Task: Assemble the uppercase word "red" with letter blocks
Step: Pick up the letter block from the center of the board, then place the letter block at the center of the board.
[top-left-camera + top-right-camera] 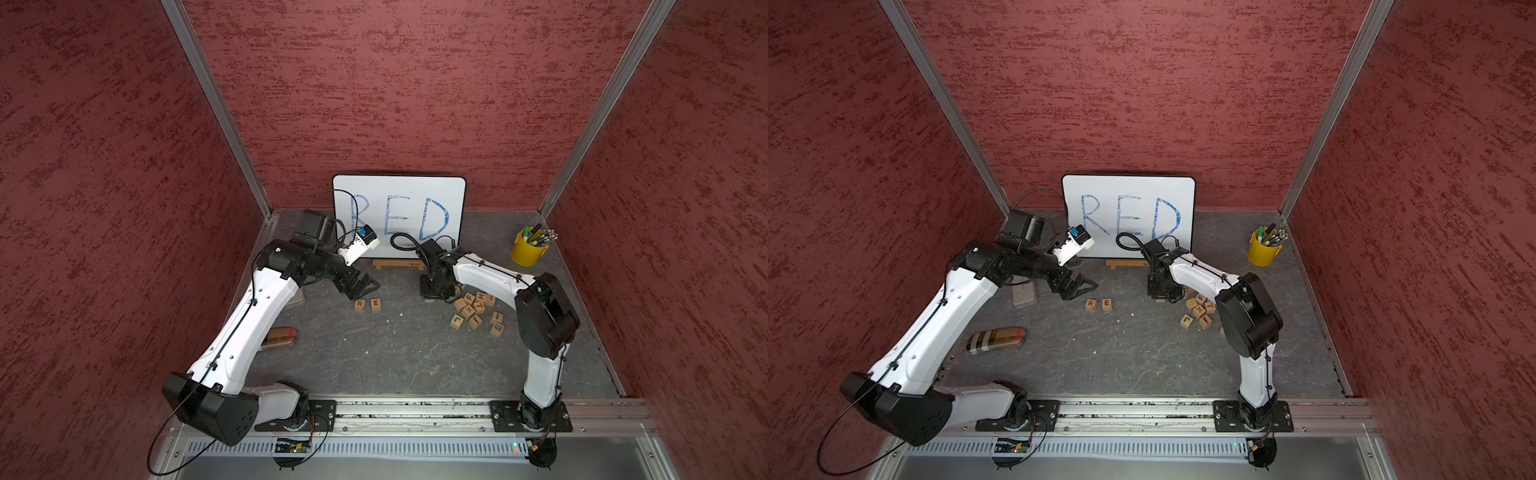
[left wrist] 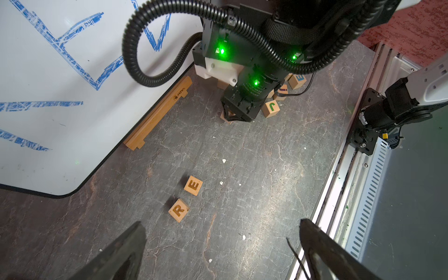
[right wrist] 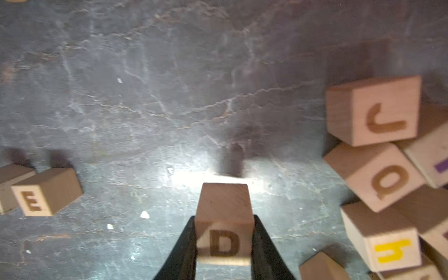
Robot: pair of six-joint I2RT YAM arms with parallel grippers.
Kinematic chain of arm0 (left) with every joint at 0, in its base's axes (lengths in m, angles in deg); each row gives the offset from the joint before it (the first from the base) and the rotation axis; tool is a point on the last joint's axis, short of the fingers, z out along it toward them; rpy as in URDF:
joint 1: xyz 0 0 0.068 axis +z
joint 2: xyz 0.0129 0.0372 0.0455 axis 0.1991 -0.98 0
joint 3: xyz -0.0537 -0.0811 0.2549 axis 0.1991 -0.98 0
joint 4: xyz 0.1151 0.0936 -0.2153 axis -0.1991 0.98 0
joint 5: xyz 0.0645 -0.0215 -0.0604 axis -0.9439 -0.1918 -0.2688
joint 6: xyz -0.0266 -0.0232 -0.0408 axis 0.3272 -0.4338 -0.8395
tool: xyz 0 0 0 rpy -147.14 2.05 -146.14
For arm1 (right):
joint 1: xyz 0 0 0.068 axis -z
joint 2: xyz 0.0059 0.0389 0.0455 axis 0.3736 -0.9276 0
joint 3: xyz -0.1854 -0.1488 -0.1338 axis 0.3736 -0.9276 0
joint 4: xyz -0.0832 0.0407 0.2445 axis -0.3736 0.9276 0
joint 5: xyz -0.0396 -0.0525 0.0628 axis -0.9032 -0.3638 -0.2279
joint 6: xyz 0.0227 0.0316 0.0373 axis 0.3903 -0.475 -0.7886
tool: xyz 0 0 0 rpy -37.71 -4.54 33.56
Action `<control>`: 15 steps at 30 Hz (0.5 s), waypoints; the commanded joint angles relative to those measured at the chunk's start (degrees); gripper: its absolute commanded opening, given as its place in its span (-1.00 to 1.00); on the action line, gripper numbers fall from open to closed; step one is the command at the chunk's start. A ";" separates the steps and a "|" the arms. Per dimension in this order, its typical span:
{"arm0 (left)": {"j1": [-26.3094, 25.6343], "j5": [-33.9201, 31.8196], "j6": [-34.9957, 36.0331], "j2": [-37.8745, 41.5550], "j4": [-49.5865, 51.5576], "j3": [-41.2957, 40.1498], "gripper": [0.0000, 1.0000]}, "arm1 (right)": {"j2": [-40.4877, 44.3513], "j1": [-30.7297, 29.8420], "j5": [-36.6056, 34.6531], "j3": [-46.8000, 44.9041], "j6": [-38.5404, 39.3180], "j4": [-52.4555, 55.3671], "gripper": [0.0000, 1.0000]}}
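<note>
Close beside D block (image 3: 224,218), spare-cube heap (image 3: 378,145).

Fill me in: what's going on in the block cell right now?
The right gripper is shut on the D block, beside the pile of spare blocks. The R block and E block sit side by side in front of the whiteboard reading RED. The left gripper hangs open near them, holding nothing.

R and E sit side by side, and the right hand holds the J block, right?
One slip: the right hand holds the D block, not J, as the right wrist view shows. The R block and E block do sit side by side, in a top view.
</note>
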 commanded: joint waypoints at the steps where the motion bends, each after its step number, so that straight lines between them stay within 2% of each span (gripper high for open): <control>1: 0.78 0.66 -0.49 1.50 -1.32 -1.62 0.99 | -2.42 -1.86 0.43 2.75 -2.56 0.51 -0.38; 5: 2.05 0.27 -0.79 2.53 -2.33 -3.42 0.99 | -5.52 -3.86 0.55 7.28 -3.09 1.66 -0.38; 15: 9.32 3.71 -0.38 5.17 -2.46 -5.80 0.99 | -12.73 -7.01 1.65 16.82 -3.98 4.23 -0.38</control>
